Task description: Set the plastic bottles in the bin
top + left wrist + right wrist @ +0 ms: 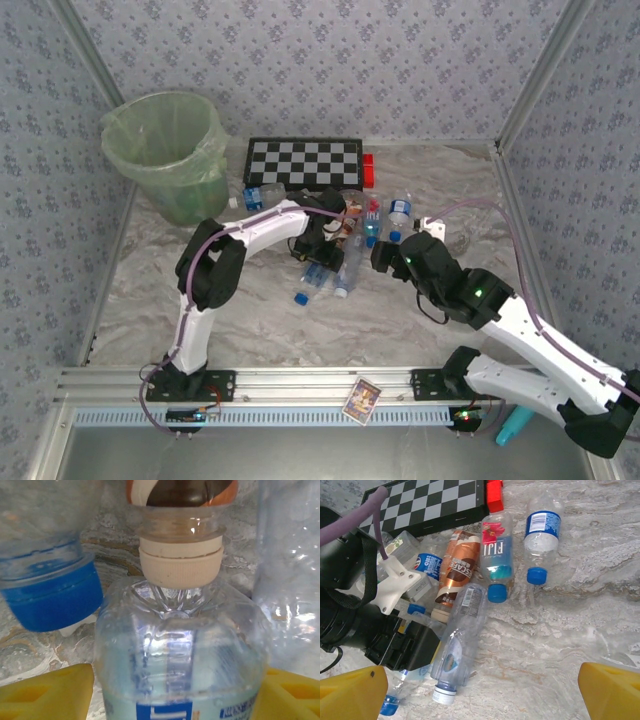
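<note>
The left pincer [177,690], still open, has a clear blue-labelled bottle [180,640] between its yellow fingers, amid the plastic bottles [497,555] heaped mid-counter [580,620] before the checkerboard [303,163]. The right pincer [485,695] hangs wide beside them. The bin [180,190] stands at the far left corner.

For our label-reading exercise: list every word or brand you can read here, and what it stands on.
"FIJI": flower-label bottle.
"ESCAF", incomplete: brown bottle.
Blue-label bottle: print too small.
Clear bottle, left wrist view: label blurred.
</note>
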